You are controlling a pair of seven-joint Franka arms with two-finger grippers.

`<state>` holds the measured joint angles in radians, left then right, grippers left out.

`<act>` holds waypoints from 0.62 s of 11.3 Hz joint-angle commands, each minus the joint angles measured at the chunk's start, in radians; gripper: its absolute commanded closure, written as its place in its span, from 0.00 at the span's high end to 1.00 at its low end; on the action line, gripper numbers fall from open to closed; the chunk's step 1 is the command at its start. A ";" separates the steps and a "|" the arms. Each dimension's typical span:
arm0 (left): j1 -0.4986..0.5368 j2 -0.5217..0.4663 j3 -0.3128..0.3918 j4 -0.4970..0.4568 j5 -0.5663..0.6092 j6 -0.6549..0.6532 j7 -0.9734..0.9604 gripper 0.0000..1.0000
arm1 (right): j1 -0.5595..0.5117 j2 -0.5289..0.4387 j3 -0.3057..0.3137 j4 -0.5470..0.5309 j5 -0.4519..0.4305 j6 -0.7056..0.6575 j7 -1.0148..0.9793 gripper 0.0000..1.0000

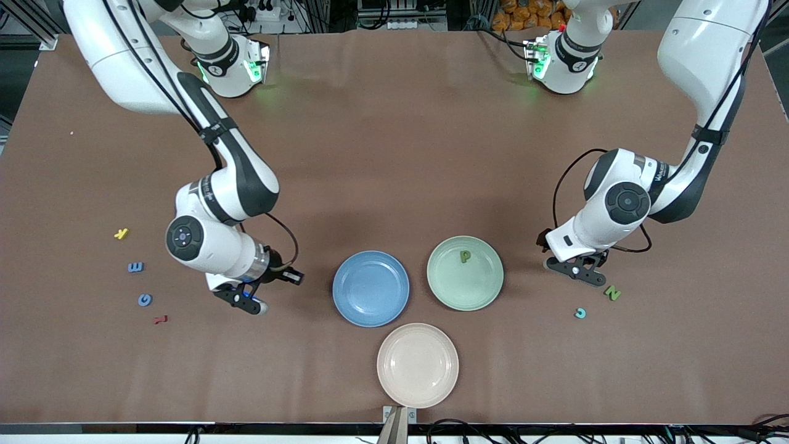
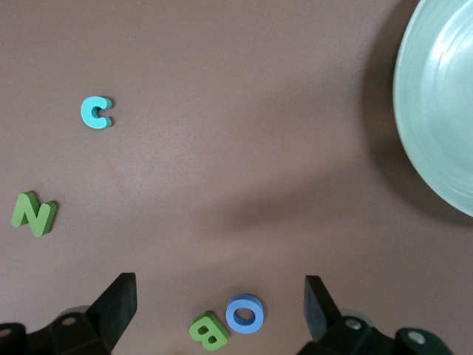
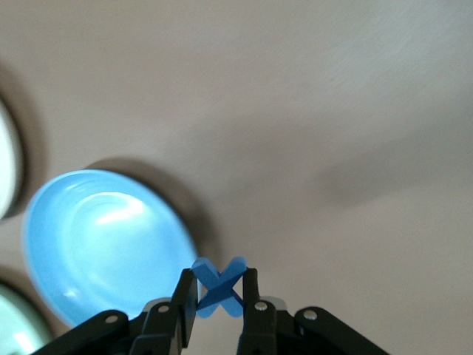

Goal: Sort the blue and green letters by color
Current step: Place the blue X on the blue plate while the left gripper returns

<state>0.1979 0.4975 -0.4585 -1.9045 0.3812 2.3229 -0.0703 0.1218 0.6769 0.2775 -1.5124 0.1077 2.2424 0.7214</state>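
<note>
Currently a small chunky blue letter X [image 3: 219,287] sits pinched in the right gripper [image 1: 246,300], over bare table just beside the round blue plate [image 1: 370,288] — next comes carrying it over that plate and releasing. Meanwhile the left gripper [image 2: 220,307] hangs wide open above the blue letter O [image 2: 244,313] and green letter B [image 2: 208,330] — waiting.

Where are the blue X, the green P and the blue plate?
blue X [image 3: 219,287], right wrist view, on the crossing of its strokes, between the shut fingers.
green P [image 1: 465,256], front view, on the letter's middle, lying in the green plate.
blue plate [image 1: 370,290], front view, on its bare middle.
</note>
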 commanded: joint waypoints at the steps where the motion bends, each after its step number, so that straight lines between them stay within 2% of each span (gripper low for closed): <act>1: 0.017 -0.020 -0.012 -0.031 0.012 0.007 0.017 1.00 | 0.054 0.036 -0.004 0.035 0.198 0.127 0.094 0.00; 3: 0.017 -0.014 -0.012 -0.036 0.013 0.018 0.024 1.00 | 0.114 0.064 -0.004 0.037 0.237 0.256 0.198 0.00; 4: 0.014 -0.017 -0.012 -0.038 0.013 0.019 0.024 1.00 | 0.139 0.072 -0.006 0.035 0.237 0.322 0.254 0.17; 5: 0.018 -0.022 -0.014 -0.048 0.018 0.022 0.055 1.00 | 0.145 0.078 -0.006 0.031 0.237 0.350 0.279 0.99; 7: 0.049 -0.022 -0.017 -0.067 0.013 0.061 0.284 1.00 | 0.153 0.078 -0.009 0.026 0.231 0.353 0.277 1.00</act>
<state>0.1996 0.4979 -0.4600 -1.9254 0.3817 2.3336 0.0185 0.2694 0.7399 0.2767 -1.5085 0.3285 2.5891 0.9782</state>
